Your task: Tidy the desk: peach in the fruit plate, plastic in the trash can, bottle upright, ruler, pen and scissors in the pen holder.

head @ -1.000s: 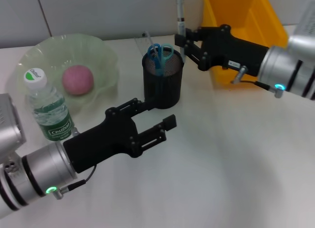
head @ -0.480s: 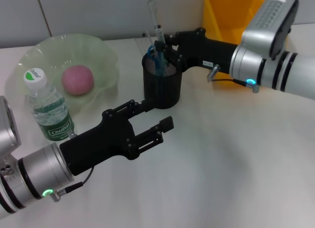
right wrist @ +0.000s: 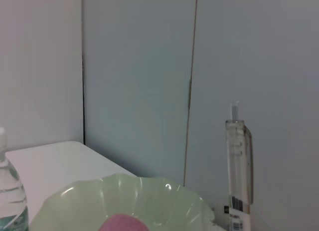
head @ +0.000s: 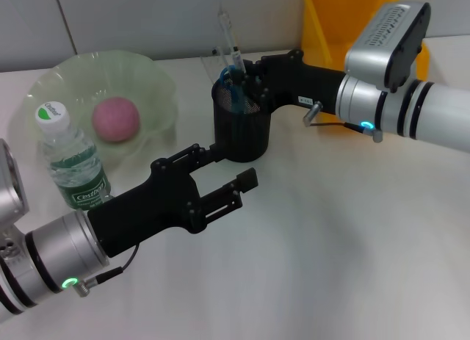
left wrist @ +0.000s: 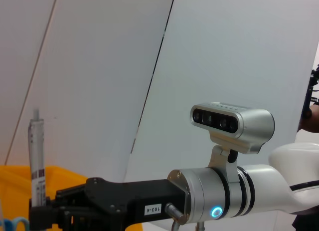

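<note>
My right gripper (head: 246,74) is over the black mesh holder (head: 242,127), and it pinches the pen (head: 232,55) near its low end. The pen stands almost straight up, tipped a little, with its bottom just inside the holder's rim and its top poking out above. The blue scissors (head: 232,89) are already in the holder, right next to the pen. I think the good way to do this step is to keep the pen straight, bring it down slowly so it slides past the scissors and does not catch on them, and let go only when most of it is inside. I should not bump the rim, because the holder could tip. My left gripper (head: 220,187) hangs over the bare table in front of the holder, its fingers spread apart with nothing between them; it can wait there. The peach (head: 115,119) lies in the green plate (head: 158,83). The bottle (head: 70,158) stands up just in front of the plate. It has a white cap, and its green label reads something like "Cestbon", but part of it is hidden. My right arm has a small white tag that reads "103-4" in the left wrist view. The pen has a little label too, but I cannot read it.
</note>
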Motion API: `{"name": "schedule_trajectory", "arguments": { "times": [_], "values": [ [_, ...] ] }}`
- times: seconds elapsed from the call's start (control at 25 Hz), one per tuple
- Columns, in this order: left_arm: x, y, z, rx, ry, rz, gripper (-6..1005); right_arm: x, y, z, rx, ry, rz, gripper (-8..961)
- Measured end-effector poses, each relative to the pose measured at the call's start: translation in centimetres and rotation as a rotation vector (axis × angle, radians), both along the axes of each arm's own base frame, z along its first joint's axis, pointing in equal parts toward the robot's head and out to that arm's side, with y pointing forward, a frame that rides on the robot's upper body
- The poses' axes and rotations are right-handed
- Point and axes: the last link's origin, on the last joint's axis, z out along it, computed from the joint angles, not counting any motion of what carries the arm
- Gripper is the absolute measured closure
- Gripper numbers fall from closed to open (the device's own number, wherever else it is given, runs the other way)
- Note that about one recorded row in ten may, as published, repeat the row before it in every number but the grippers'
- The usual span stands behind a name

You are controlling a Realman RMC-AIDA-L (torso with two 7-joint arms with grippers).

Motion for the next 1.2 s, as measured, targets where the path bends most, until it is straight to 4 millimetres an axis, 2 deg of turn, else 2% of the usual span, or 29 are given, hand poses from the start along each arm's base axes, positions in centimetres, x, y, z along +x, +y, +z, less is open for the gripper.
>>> {"name": "schedule_trajectory", "arguments": {
  "times": [0.44,0.68,0.84,1.04,1.12,1.2],
  "values": [
    [-0.2,0.0,0.5,0.009,-0.01,0.001,331,0.0,0.0,0.1,-0.023,0.031,-0.032,709],
    [-0.2,0.1,0.7,0.006,-0.013,-0.005,331,0.5,-0.5,0.5,-0.028,0.058,-0.036,454],
    [-0.4,0.1,0.9,-0.023,-0.012,0.01,330,1.0,-2.3,2.5,-0.034,0.151,0.011,338],
    [-0.6,0.1,1.0,-0.042,-0.005,0.017,330,3.2,-5.9,5.8,-0.038,0.262,0.046,309],
    [-2.0,0.1,2.2,-0.103,0.021,0.046,330,4.2,-7.3,7.2,-0.074,0.291,0.059,297],
    [-2.0,0.1,2.2,-0.103,0.021,0.046,330,5.1,-8.3,8.4,-0.12,0.311,0.049,286]
  ]
}}
